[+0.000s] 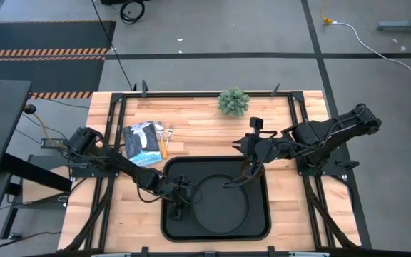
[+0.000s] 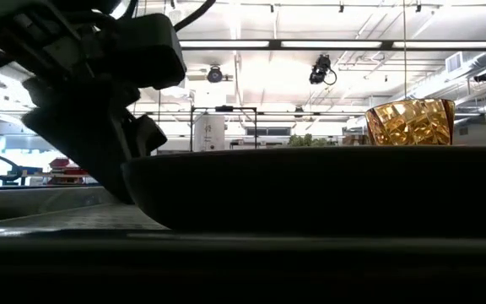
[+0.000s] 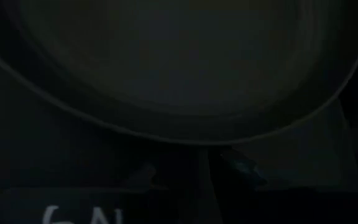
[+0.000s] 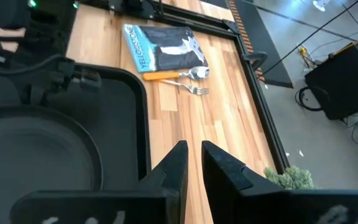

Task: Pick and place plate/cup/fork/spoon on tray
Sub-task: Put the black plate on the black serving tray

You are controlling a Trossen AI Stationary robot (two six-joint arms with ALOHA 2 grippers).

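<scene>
The round black plate [image 1: 223, 207] lies on the black tray [image 1: 257, 223]. My left gripper [image 1: 182, 202] is at the plate's left rim, shut on it. My right gripper [image 1: 242, 163] hovers over the tray's far edge, fingers almost together and empty [image 4: 194, 155]. The amber cup [image 2: 409, 122] shows in the low view, beyond the plate on the right; what it stands on is hidden. The orange-handled spoon [image 4: 185, 73] and fork [image 4: 194, 90] lie on the table beside a magazine. My left gripper holds the plate by its left rim [image 2: 133, 165], coming steeply down from the table's left. One finger [image 2: 146, 137] shows above the rim; the rest of the hold is too dark to see in the left wrist view. The plate sits level, low in the tray.
A magazine [image 1: 140, 143] lies on the far left of the table, with the fork and spoon [image 1: 164, 137] at its right edge. A small green plant [image 1: 233, 101] stands at the far edge. Bare wood shows on both sides of the tray.
</scene>
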